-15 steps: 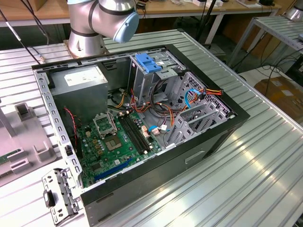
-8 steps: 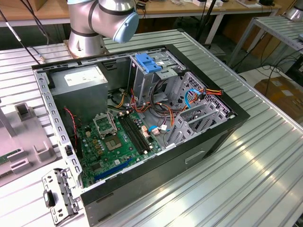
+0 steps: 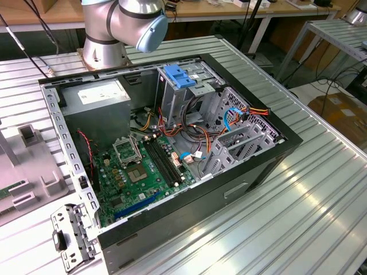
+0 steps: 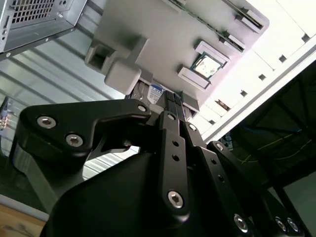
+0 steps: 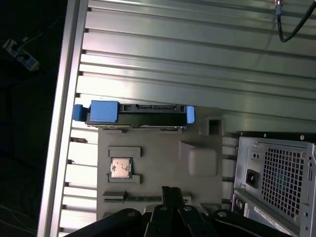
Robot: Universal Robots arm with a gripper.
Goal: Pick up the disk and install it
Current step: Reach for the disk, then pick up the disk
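Note:
The disk (image 5: pixel 138 112) stands on its edge in a slot at the far side of a grey fixture tray (image 5: pixel 158 153), with blue carrier pieces at both of its ends. In the second wrist view a corner of the disk (image 4: pixel 157 93), white label with a blue band, peeks out behind the fingertips. My gripper (image 5: pixel 170 190) hovers over the near side of the tray, well short of the disk, its black fingers (image 4: pixel 173 128) closed together with nothing between them.
An open computer case (image 3: pixel 172 143) lies on the ribbed metal table (image 3: pixel 309 189), with motherboard, grey power supply (image 3: pixel 97 97) and a drive cage topped by a blue bracket (image 3: pixel 179 76). A processor chip (image 5: pixel 121 168) sits in the tray. The table edge (image 5: pixel 61 123) runs beside the tray.

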